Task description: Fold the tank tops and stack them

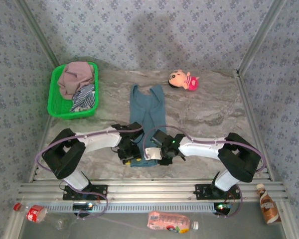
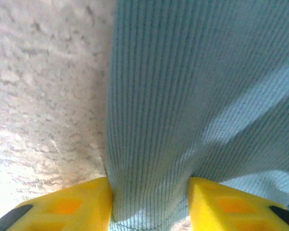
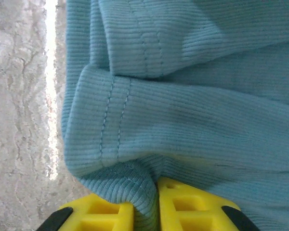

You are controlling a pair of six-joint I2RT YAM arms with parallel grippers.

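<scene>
Tank tops number three. One teal tank top (image 1: 148, 115) lies flat on the table (image 1: 214, 119), near its middle, running lengthwise away from the arms with its straps at the far end. One striped tank top (image 1: 83, 98) and one mauve tank top (image 1: 75, 77) are bunched together in a single green basket (image 1: 52, 97) at the table's far left, the mauve one lying behind and partly over the striped one.

Two tools meet at the near hem of the teal tank top. The left tool (image 1: 130, 154) has its yellow fingers (image 2: 72, 208) set moderately apart, with a gathered ridge of the ribbed teal cloth filling the gap and touching both pads (image 2: 151, 204). The right tool (image 1: 158, 156) has its fingers (image 3: 192, 208) drawn almost together, pinching a folded, stitched edge of the same cloth between them (image 3: 156, 209).

One small plush doll (image 1: 183, 79) lies on its side at the far end of the table, to the right of the teal top's straps. Three bottles lie or stand below the near edge: one clear bottle (image 1: 35, 213) with a red label at the left, one pink bottle (image 1: 169, 221) in the middle and one brown bottle (image 1: 268, 203) at the right.

The table has a grey, marble-like surface with pale veins. Walls (image 1: 154, 30) in blue-grey patterned paper enclose it on three sides, with metal frame posts at the corners and slotted metal rails along the near edge where the arms are bolted.
</scene>
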